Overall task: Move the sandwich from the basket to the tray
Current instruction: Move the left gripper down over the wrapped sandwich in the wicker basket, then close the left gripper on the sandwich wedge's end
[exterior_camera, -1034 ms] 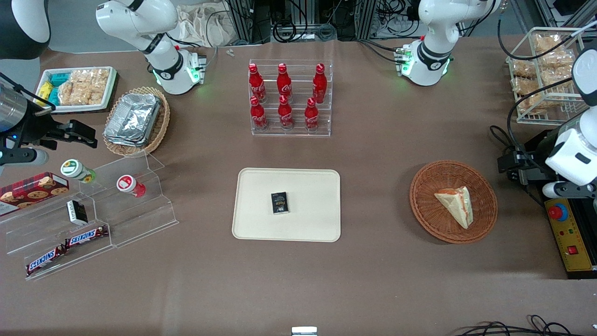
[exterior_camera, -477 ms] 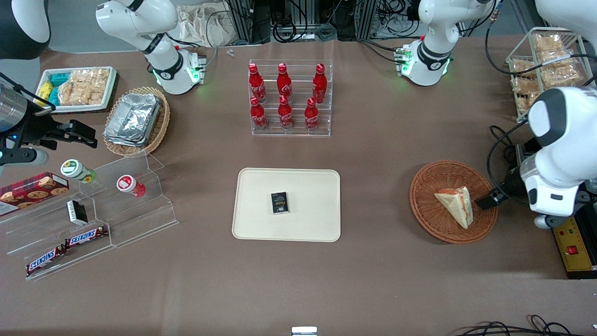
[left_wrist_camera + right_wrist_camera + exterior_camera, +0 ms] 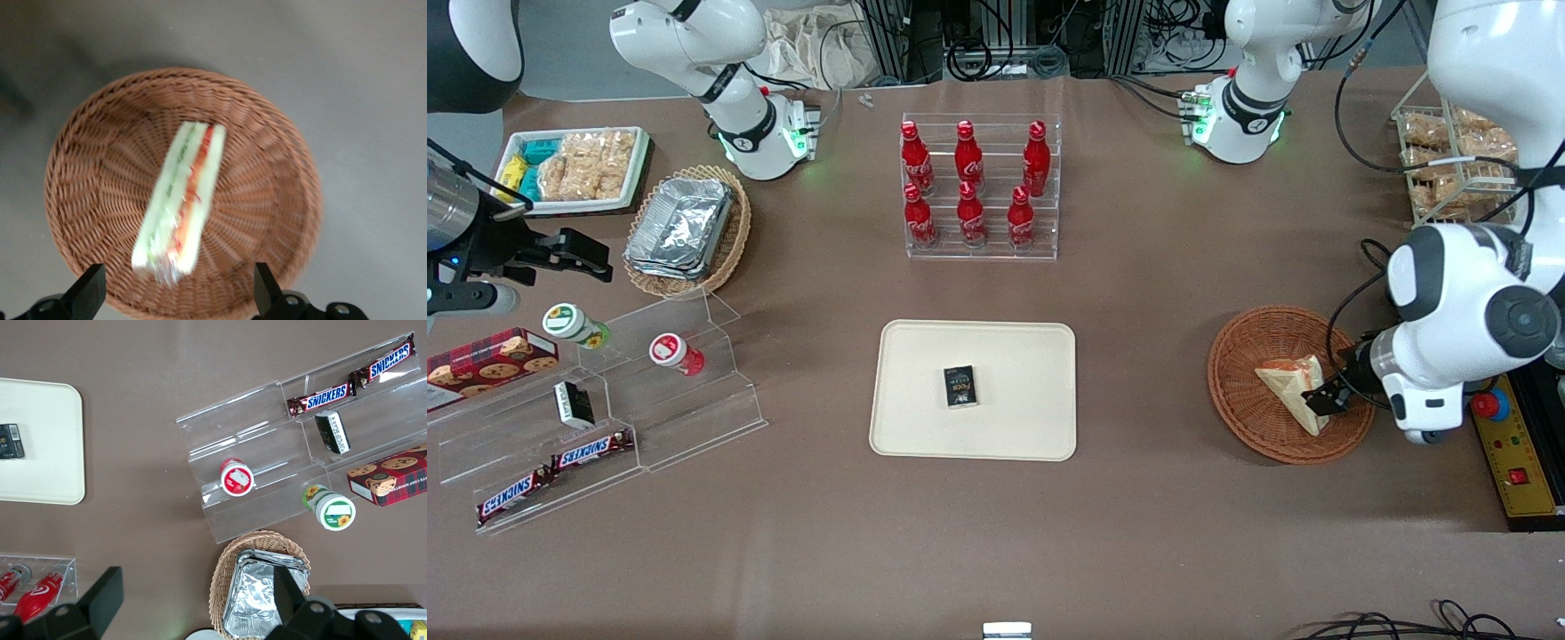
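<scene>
Directly above sandwich [image 3: 180, 199], fingers [image 3: 85, 292] spread.

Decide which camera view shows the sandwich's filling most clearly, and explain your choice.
The left wrist view: it looks down on the sandwich edge-on, showing green and orange-red stripes, with the open gripper above the basket. The front view shows mostly pale bread. The right wrist view misses it entirely.

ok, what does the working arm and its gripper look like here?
Glossy white rounded shells with dark grey joint rings and a round grey cap at the big joint. Black cables loop along it toward the wrist. The gripper is black, with two flat dark fingers set wide apart, above the basket by the sandwich.
</scene>
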`<state>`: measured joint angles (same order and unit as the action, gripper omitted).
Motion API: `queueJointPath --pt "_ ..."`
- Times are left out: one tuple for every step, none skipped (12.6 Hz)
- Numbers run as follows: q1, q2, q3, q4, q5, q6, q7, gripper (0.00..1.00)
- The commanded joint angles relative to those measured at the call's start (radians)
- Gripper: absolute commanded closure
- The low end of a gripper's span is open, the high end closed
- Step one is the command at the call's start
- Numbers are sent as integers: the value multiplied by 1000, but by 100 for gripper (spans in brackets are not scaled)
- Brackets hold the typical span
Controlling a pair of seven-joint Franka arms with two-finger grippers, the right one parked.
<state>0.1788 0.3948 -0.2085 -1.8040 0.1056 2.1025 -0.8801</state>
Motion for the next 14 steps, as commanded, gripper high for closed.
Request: queueJointPath --pt "18 41 -12 6 40 42 -25 0" --pt "18 56 -12 6 45 54 -25 0" --pt "18 64 -12 3 48 62 -23 0" --pt "19 65 -12 -11 48 62 -23 0" --pt "19 64 -11 -33 49 64 -20 0" --pt "21 65 -11 -50 49 73 -20 0" --pt "21 75 -9 -66 51 96 -20 0" --pt "21 85 -9 -77 51 125 -20 0" --pt "21 97 -9 -77 51 139 -19 0" --pt "21 104 -9 -75 51 148 -19 16" --pt "19 108 -9 -75 51 163 -22 44" --pt "19 119 -9 -75 49 172 -22 78" --pt "19 121 -9 -74 49 179 -23 100" --pt "19 115 -9 -69 49 177 -23 100"
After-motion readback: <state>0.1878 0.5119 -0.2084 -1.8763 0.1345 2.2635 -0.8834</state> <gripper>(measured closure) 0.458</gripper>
